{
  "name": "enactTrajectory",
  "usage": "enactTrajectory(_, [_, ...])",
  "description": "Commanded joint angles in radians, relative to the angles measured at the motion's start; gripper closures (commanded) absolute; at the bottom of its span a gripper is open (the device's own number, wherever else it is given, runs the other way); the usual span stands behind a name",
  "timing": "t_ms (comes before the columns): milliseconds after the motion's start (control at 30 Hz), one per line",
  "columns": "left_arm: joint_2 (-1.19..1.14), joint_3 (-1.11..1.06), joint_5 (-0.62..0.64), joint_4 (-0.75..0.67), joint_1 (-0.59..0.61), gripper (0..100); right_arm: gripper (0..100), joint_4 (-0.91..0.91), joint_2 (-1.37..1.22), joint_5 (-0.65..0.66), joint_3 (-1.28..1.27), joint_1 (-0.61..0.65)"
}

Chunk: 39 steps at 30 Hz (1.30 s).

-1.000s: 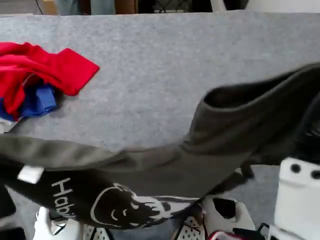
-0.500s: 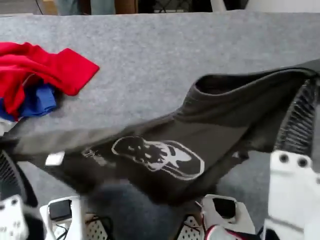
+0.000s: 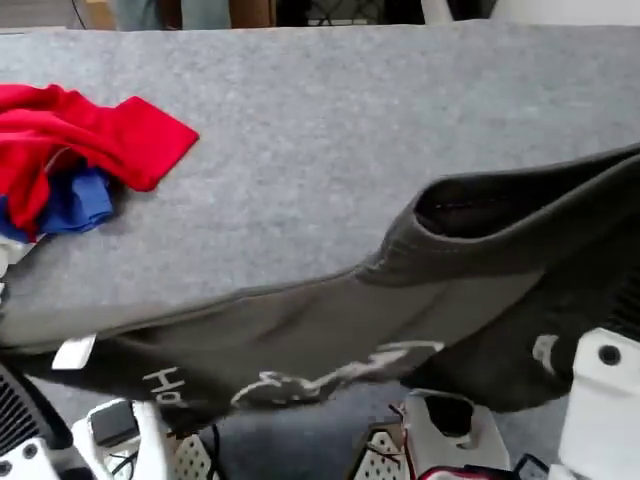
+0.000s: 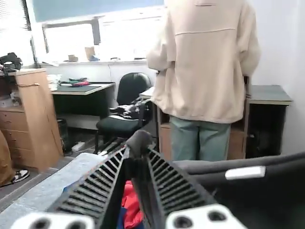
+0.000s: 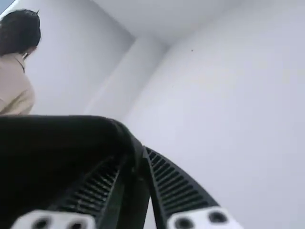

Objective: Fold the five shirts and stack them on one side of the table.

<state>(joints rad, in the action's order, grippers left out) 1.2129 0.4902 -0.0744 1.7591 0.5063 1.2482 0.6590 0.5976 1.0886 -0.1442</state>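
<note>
Down at the near edge, the left gripper (image 4: 137,151) is clamped tight on a small bunch of the dark shirt (image 3: 400,320), and the right gripper (image 5: 140,161) pinches the same cloth at its far-right end, so the shirt hangs stretched across the near half of the table (image 3: 350,110). Both grips look thin, and one tug could pull a corner free and drop that side in a heap. The middle sags, a sleeve opening is twisted upward, and I'd judge it lands creased unless it is drawn taut. The lower hem dangles over the arm bases (image 3: 445,425) and could snag there. The white print (image 3: 330,375) is folded on itself and unreadable, the white tag (image 3: 72,352) shows by the left end, and I can't tell whether the cloth touches the table. Far left, the red shirt (image 3: 90,140) lies crumpled over the blue shirt (image 3: 75,200), both cut off by the edge.
</note>
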Motion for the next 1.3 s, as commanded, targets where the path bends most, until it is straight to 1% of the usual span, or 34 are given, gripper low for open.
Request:
enactTrajectory(0, [-0.003,-0.007,-0.011,0.002,0.002,97,98.5,0.054,-0.004,0.009,-0.018,-0.011])
enactTrajectory(133, [-0.003,-0.008,-0.011,0.002,0.001,97,98.5,0.153,-0.004,0.005,-0.018,-0.011])
enactTrajectory(233, [-0.009,-0.038,-0.015,0.0,-0.002,97,98.5,0.193,-0.004,0.008,-0.056,-0.011])
enactTrajectory(333, [-0.015,-0.185,-0.012,-0.023,-0.004,97,98.5,0.19,-0.004,0.008,-0.157,-0.009])
enactTrajectory(400, [-0.006,-0.351,-0.011,-0.118,-0.004,97,98.5,0.157,-0.004,0.008,-0.265,-0.009])
enactTrajectory(467, [-0.006,-0.541,-0.011,-0.267,-0.013,97,98.5,0.075,-0.004,0.0,-0.401,-0.008])
enactTrajectory(567, [-0.017,-0.832,-0.011,-0.568,-0.114,97,98.5,-0.135,-0.005,0.0,-0.654,-0.009])
enactTrajectory(633, [-0.023,-1.049,-0.017,-0.813,-0.183,97,98.5,-0.327,-0.013,0.006,-0.855,0.002])
enactTrajectory(700, [-0.052,-1.241,-0.017,-1.086,-0.222,97,98.5,-0.535,-0.028,0.006,-1.032,0.031])
enactTrajectory(767, [-0.112,-1.357,-0.012,-1.343,-0.229,97,98.5,-0.726,-0.056,0.006,-1.181,0.04])
enactTrajectory(800, [-0.155,-1.388,-0.014,-1.445,-0.228,97,98.5,-0.821,-0.077,0.006,-1.239,0.054])
enactTrajectory(833, [-0.203,-1.395,-0.017,-1.528,-0.228,97,98.5,-0.905,-0.104,0.006,-1.28,0.071])
enactTrajectory(900, [-0.313,-1.359,-0.017,-1.613,-0.226,97,98.5,-1.051,-0.17,0.006,-1.331,0.087])
enactTrajectory(1000, [-0.488,-1.216,-0.017,-1.623,-0.226,97,98.5,-1.168,-0.286,0.006,-1.305,0.094])
enactTrajectory(1167, [-0.763,-0.969,-0.017,-1.62,-0.225,97,98.5,-1.16,-0.495,0.005,-1.106,0.087])
enactTrajectory(1200, [-0.804,-0.934,-0.017,-1.616,-0.225,97,98.5,-1.135,-0.53,0.003,-1.064,0.087])
enactTrajectory(1267, [-0.852,-0.872,-0.018,-1.559,-0.231,97,98.5,-1.057,-0.593,0.003,-0.983,0.092])
